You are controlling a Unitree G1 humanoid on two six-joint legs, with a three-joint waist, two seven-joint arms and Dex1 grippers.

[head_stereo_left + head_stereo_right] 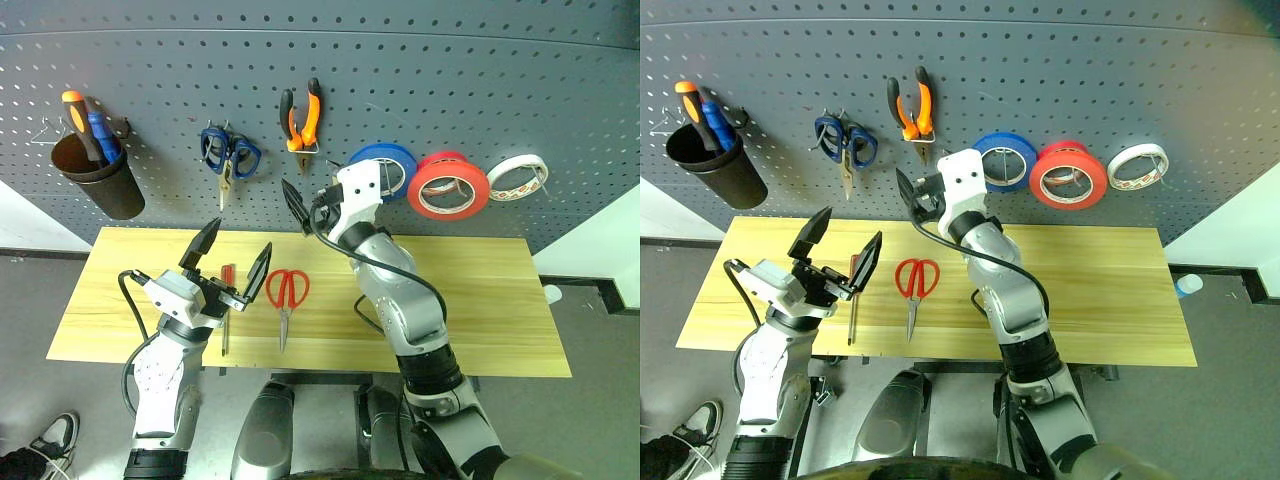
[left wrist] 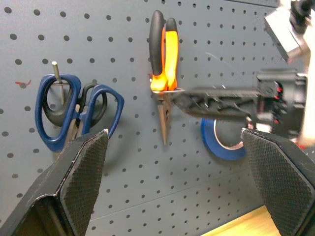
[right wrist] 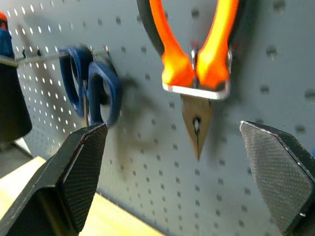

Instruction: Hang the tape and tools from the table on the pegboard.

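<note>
The pliers [image 1: 301, 118] hang on the pegboard [image 1: 420, 80], handles up, nose pointing straight down. The red tape [image 1: 448, 185] hangs further right. Red scissors [image 1: 286, 293] and a slim screwdriver [image 1: 226, 305] lie lengthwise on the table [image 1: 500, 300], tips toward its near edge. Right gripper [image 3: 189, 172] stands wide, empty, just below the pliers; left gripper [image 1: 226, 258] wide, empty, above the screwdriver.

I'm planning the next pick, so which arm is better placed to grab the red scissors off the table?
Probably the left. Its open left gripper hovers over the table right beside the red-handled scissors and screwdriver. The open right gripper is up at the pegboard below the hung pliers.
</note>
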